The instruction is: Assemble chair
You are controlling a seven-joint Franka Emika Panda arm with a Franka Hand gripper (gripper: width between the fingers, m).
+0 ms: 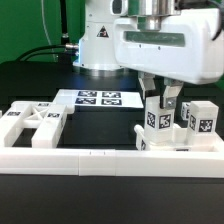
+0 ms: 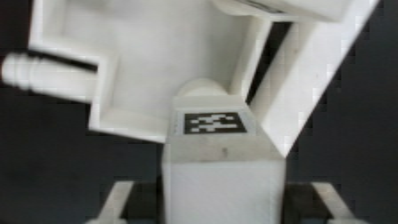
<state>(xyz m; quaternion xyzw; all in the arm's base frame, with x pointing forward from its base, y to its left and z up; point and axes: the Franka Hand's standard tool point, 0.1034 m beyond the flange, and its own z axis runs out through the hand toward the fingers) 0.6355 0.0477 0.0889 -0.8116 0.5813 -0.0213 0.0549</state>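
Chair post [image 1: 160,122], chunky matte white plastic with a black-and-white square tag on its face, stands upright right of centre in the exterior view, low on the black table [image 1: 100,195]. The gripper [image 1: 160,106] hangs directly above it. Its two pale fingers [image 1: 172,98] reach down on either side of the post's top. Just to the exterior view's right stand two more tagged posts [image 1: 205,122], close beside the first. At the exterior view's far left lies a framed panel [image 1: 30,125] with triangular openings, well apart from the post. A long low white border rail [image 1: 90,158] runs across the frame in front of all these parts. Behind them, near centre, the marker board [image 1: 100,98] lies flat, and the robot's base [image 1: 100,40] rises at the upper middle.

The wrist view gives a close look that the exterior view lacks. The post [image 2: 222,165] faces the camera with its tag and sits between the pale fingertips [image 2: 128,205]. A thin dark strip seems to separate the post from each fingertip. The picture is blurred, though, but the fingers do press the post. Beyond the post, a large white part [image 2: 125,60] with a short round peg [image 2: 36,70] on its side fills much of the wrist view. In the exterior view this is the low white piece at the foot of the posts. Only the exterior view shows the framed panel and the marker board.
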